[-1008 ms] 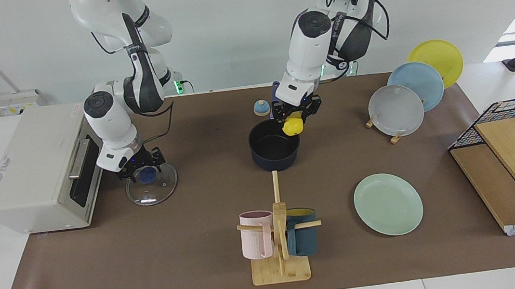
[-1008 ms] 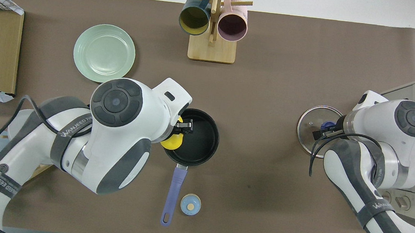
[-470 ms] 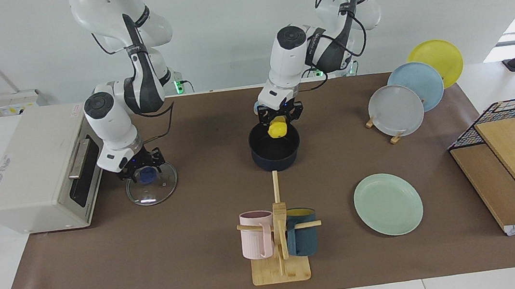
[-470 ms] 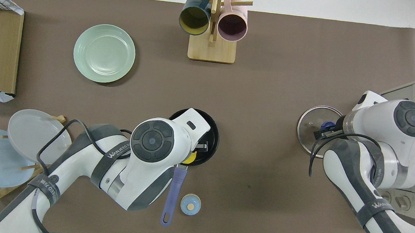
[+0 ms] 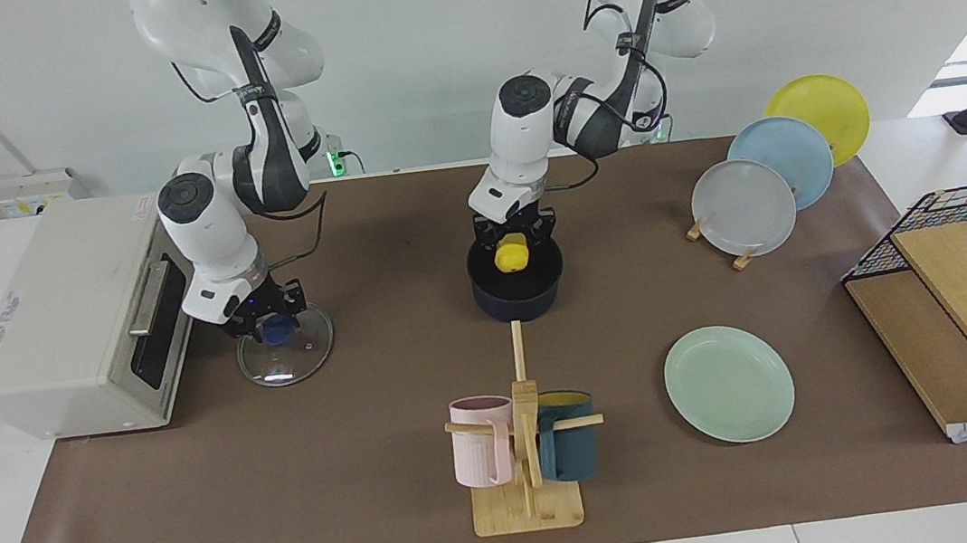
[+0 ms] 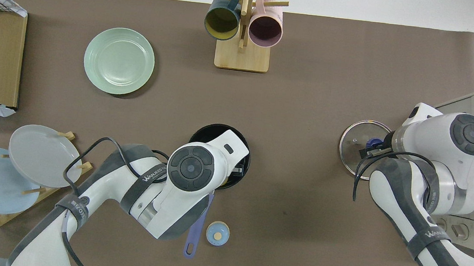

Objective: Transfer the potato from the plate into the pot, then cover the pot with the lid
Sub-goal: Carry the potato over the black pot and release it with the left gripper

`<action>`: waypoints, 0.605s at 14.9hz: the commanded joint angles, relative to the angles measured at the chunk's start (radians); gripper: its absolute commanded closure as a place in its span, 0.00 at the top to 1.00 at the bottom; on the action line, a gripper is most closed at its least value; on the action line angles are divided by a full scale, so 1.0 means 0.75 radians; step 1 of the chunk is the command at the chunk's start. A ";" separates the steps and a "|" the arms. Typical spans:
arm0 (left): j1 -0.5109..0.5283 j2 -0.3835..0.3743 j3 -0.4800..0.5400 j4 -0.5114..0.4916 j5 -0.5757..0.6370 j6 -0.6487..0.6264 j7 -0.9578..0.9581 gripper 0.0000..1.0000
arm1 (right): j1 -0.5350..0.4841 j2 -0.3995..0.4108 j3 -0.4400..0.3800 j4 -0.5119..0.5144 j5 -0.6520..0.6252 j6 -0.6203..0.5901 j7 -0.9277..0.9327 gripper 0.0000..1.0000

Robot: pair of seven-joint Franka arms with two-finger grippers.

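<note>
In the centre of the facing view, the left hand point(image 5: 513, 233) hangs over the mouth of the pot point(image 5: 517, 286) with its fingers clenched on the potato point(image 5: 512, 255), which sits at rim level and partly inside. The overhead view hides this: there the left arm's wrist covers the potato and much of the pot point(image 6: 211, 132), showing only the dark rim and the long blue handle low in the frame. At centre-left of the facing view, the right hand point(image 5: 267, 317) is down at the blue knob of the lid point(image 5: 285, 347), which lies flat on the counter point(image 5: 360, 468) in front of the toaster oven point(image 5: 61, 315); whether its fingers grip the knob I cannot tell. The overhead view places that lid point(image 6: 355, 146) at centre-right, partly under the right hand point(image 6: 374, 147). The plate point(image 5: 728, 383) lies bare at lower right of the facing view, and at upper left in the overhead view point(image 6: 119, 61).
</note>
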 commanded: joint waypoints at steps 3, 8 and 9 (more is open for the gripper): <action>-0.038 0.030 0.024 -0.044 0.085 0.089 -0.010 0.00 | 0.049 0.014 0.008 0.160 -0.007 -0.205 0.024 0.30; -0.058 0.032 0.024 -0.066 0.095 0.089 -0.010 0.00 | 0.108 -0.006 0.022 0.289 -0.009 -0.375 0.026 0.19; -0.060 0.030 0.024 -0.066 0.095 0.089 -0.008 0.00 | 0.127 -0.006 0.022 0.320 -0.009 -0.416 0.028 0.11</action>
